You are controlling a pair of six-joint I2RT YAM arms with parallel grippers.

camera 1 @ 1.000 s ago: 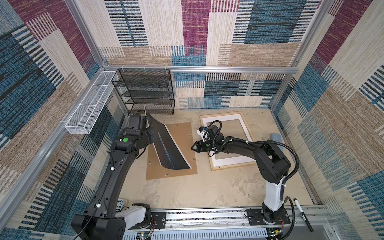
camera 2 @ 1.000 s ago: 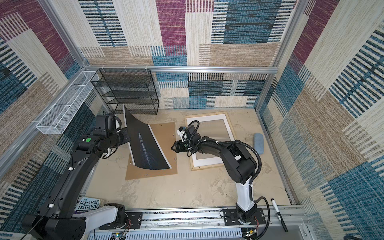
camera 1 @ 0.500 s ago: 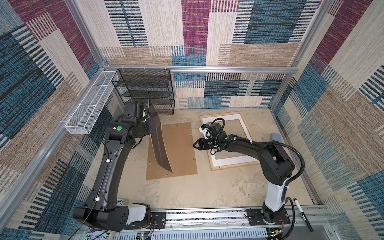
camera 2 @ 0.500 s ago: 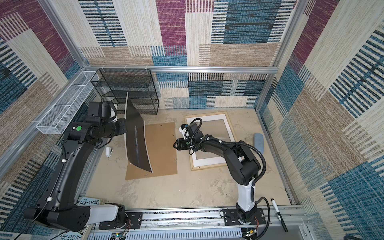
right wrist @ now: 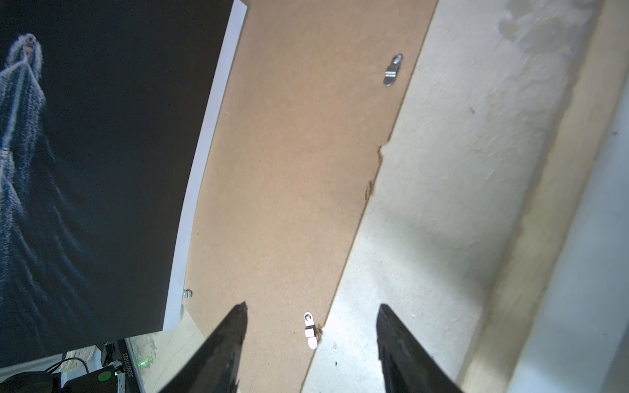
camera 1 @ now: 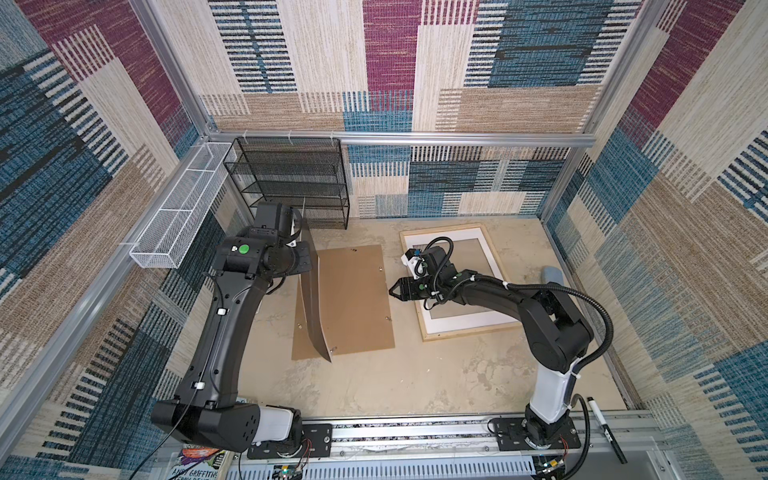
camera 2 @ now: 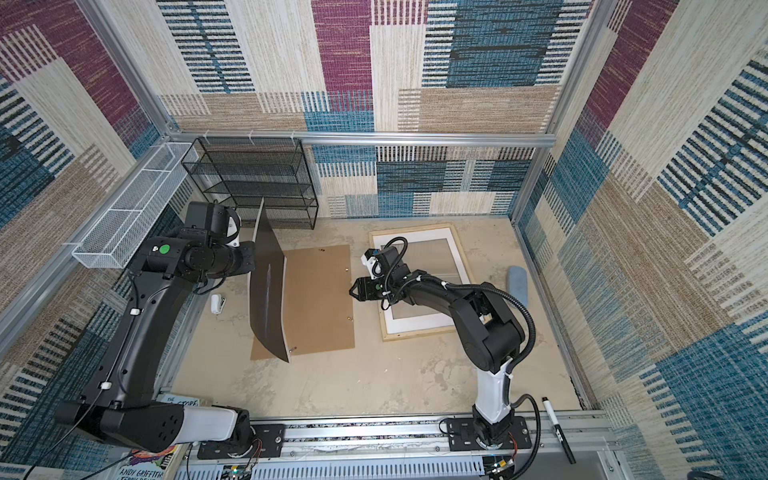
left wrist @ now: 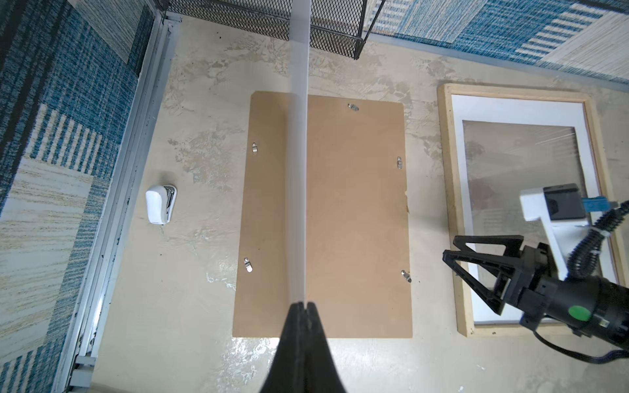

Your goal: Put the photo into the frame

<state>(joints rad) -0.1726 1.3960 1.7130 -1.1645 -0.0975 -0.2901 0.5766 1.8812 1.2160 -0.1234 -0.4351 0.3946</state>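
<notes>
The photo (camera 1: 312,303) (camera 2: 268,299), black with a white margin, hangs nearly on edge above the brown backing board (camera 1: 357,299) (left wrist: 354,204). My left gripper (camera 1: 302,262) (camera 2: 252,259) (left wrist: 302,304) is shut on its upper edge. In the left wrist view the photo (left wrist: 299,170) is a thin white strip. The right wrist view shows the photo's (right wrist: 102,170) dark face. The frame (camera 1: 469,331) (camera 2: 415,336) (left wrist: 449,170) lies flat on the right with a white mat (camera 1: 469,322) inside. My right gripper (camera 1: 392,289) (camera 2: 352,289) (right wrist: 312,308) stands open and empty between board and frame.
A black wire-mesh rack (camera 1: 291,183) stands at the back left beside a white wire basket (camera 1: 178,208) on the wall. A small white stapler-like thing (left wrist: 160,204) lies left of the board. A blue-grey pad (camera 1: 552,274) lies by the right wall, and a marker (camera 1: 602,428) on the front rail.
My left arm has raised the photo and turned it from draped face-up over the board to nearly on edge. The right gripper has hardly moved.
</notes>
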